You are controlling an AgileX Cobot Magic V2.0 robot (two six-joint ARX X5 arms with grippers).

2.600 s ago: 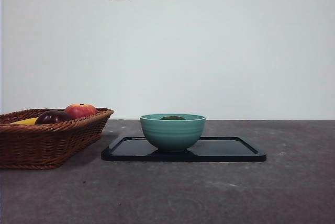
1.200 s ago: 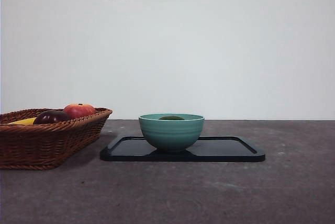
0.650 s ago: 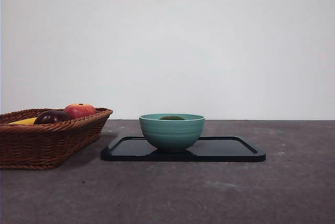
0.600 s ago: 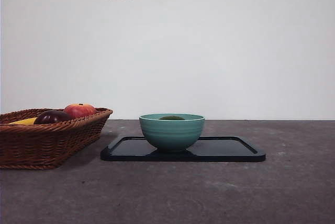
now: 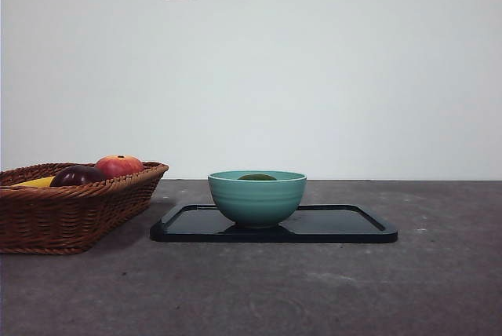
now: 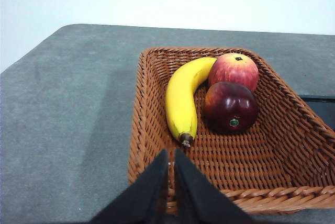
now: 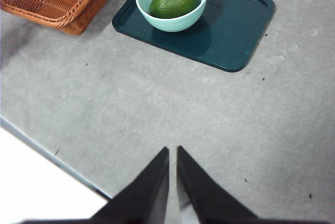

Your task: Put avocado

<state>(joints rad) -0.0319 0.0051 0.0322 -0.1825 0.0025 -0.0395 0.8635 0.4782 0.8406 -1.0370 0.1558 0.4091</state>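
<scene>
Avocado [image 7: 174, 1] is seen whole in the bowl [image 7: 178, 22] only from the right wrist; both claws [image 6: 170, 174] [image 7: 172, 169] are closed, empty.

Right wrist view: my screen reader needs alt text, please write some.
An avocado lies in a pale green bowl on a dark tray, with a wicker basket of fruit beside it. The right gripper, jaws nearly closed, hangs over bare grey table.

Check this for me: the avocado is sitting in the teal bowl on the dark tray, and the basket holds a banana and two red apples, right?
Yes. The avocado does sit in the teal bowl on the dark tray, and the basket holds a banana and two red apples, as the left wrist view shows.
</scene>
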